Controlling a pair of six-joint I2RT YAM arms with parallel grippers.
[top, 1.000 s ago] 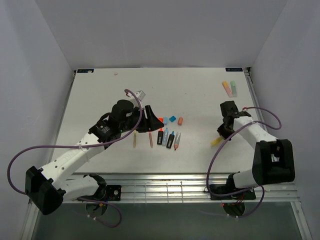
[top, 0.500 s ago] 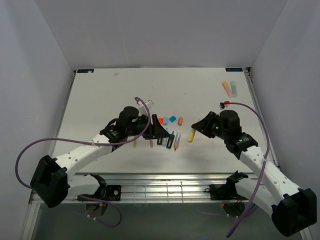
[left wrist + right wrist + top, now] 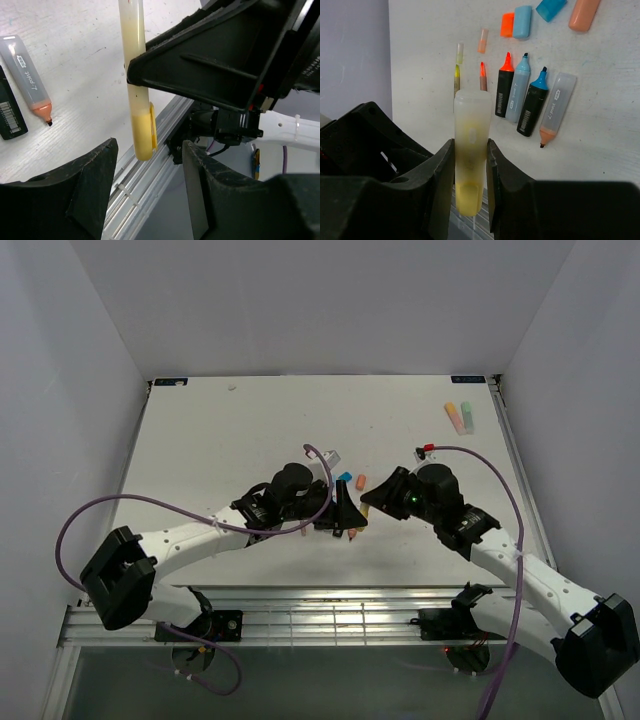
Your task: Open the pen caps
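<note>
Two robot arms meet above the middle of a white table (image 3: 200,440); the right claw (image 3: 470,145) is clamped across a pale yellow pen (image 3: 471,120), one finger on each side; the pen is held off the table, between the two claws. In the left wrist view the pen runs up and down the picture; its deeper yellow end, which has a clip and is probably the cap (image 3: 142,135), points down toward the left claw (image 3: 148,155); that claw's fingers stand apart and touch nothing, with the cap just beyond their tips and in line with the gap. The left claw is therefore the one nearer the cap; it probably needs to slide forward along the pen's long axis, close on the cap, then pull straight back. Uncapped pens (image 3: 532,105) and loose caps (image 3: 522,22) lie on the table close by.
</note>
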